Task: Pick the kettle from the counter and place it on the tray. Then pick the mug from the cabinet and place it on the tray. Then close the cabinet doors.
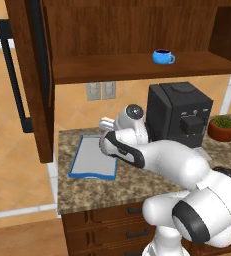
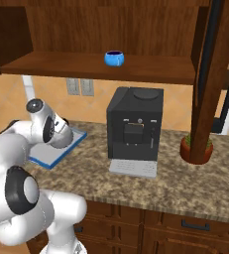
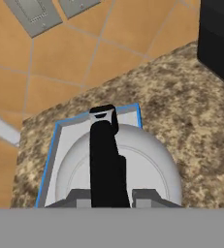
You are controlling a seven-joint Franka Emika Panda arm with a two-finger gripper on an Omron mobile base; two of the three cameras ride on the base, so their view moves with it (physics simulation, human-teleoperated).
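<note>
Kettle (image 3: 133, 160): small silver-grey dome w/ black top handle, sitting over the tray (image 3: 55, 150), grey bed, blue rim, near the back corner; whether its base is touching the tray can't be told. Tray is lying on the granite counter (image 1: 87, 187), just left of the black coffee machine (image 1: 179, 112). Gripper (image 3: 111, 196) is pinching the kettle's black handle, jaws narrow, one finger (image 3: 77, 196) showing on each side of it. Blue mug (image 1: 163, 57) is sitting on the cabinet (image 1: 127, 67) shelf, door (image 1: 34, 75) standing open.
</note>
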